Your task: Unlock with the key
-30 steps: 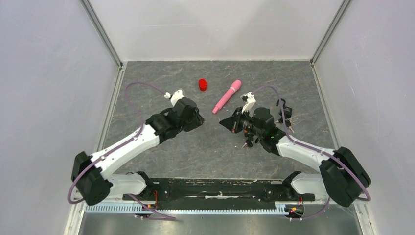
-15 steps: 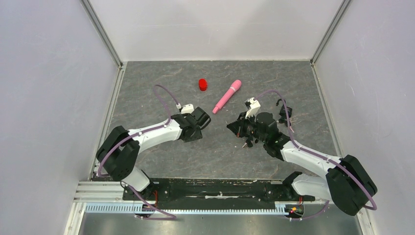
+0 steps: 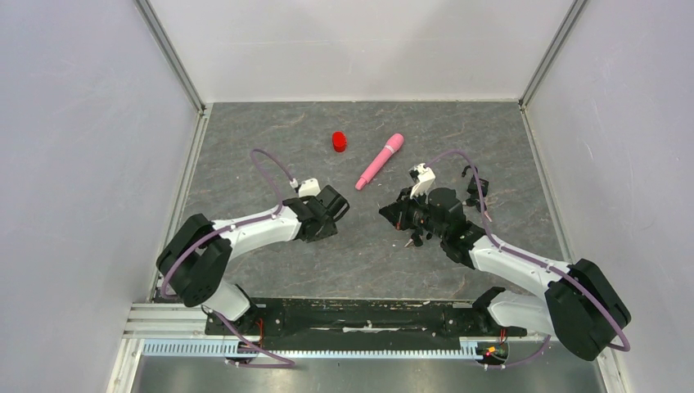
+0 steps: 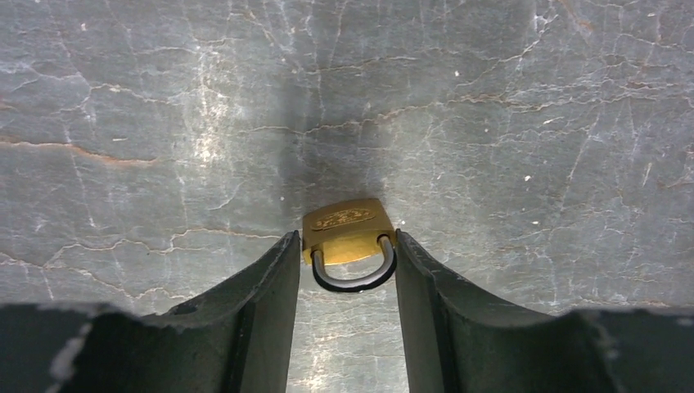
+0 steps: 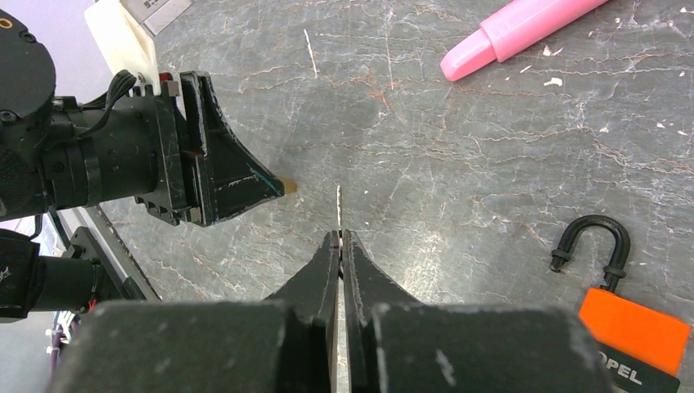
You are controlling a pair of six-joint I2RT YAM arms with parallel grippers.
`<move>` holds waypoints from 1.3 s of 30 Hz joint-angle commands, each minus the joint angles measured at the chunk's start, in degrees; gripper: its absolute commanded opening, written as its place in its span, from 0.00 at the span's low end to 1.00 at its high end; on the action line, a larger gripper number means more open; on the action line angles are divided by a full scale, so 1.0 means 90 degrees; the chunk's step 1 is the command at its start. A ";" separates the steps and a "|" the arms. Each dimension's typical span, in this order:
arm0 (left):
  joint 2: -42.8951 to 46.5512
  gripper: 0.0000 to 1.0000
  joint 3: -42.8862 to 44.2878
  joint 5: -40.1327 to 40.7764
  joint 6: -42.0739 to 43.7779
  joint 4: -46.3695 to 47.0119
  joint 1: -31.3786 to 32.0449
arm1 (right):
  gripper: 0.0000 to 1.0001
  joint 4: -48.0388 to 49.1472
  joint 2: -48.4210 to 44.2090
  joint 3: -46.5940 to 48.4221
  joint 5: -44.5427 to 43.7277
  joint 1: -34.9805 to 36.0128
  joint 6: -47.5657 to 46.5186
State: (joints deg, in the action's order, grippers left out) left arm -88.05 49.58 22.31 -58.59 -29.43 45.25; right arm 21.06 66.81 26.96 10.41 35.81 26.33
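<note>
A small brass padlock sits between the tips of my left gripper, which is partly open. Its dark shackle points back toward the wrist. In the top view the left gripper points down at the table, with a gap of table between it and my right gripper. The right gripper is shut on a thin metal key, seen edge-on and sticking out past the fingertips. The key's tip points past the padlock, well above it.
A pink marker and a red cap lie at the back of the grey mat. A second padlock with an orange body and a black shackle lies to the right of the right gripper. Grey walls close in the sides.
The left arm has folded its elbow back toward its base, and its gripper has shifted nearer. The right gripper has edged a little right. The left gripper has opened a little; the right is still shut.
</note>
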 commanded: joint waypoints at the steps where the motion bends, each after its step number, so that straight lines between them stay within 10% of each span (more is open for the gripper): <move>1: 0.0361 0.55 -0.0181 0.0139 -0.0225 0.0100 0.0021 | 0.00 0.0220 -0.0013 0.0100 0.0025 -0.0012 -0.0016; 9: 0.0801 0.75 -0.0138 -0.0034 -0.0105 0.0015 0.0017 | 0.00 0.0334 -0.0068 0.0108 0.0196 -0.0020 -0.0024; 20: 0.3444 0.77 -0.0354 -0.0924 0.1689 0.1608 -0.0112 | 0.00 0.1772 -0.0273 -0.0056 0.1362 -0.0167 0.0507; 39: 0.3324 0.63 -0.0128 -0.6130 0.1729 0.5377 -0.1395 | 0.00 0.4789 0.0420 0.0736 0.3429 -0.0493 0.2624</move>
State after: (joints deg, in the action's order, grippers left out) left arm -57.60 46.63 -22.55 -41.50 8.29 32.82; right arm 56.16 69.60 29.71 37.74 31.64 45.56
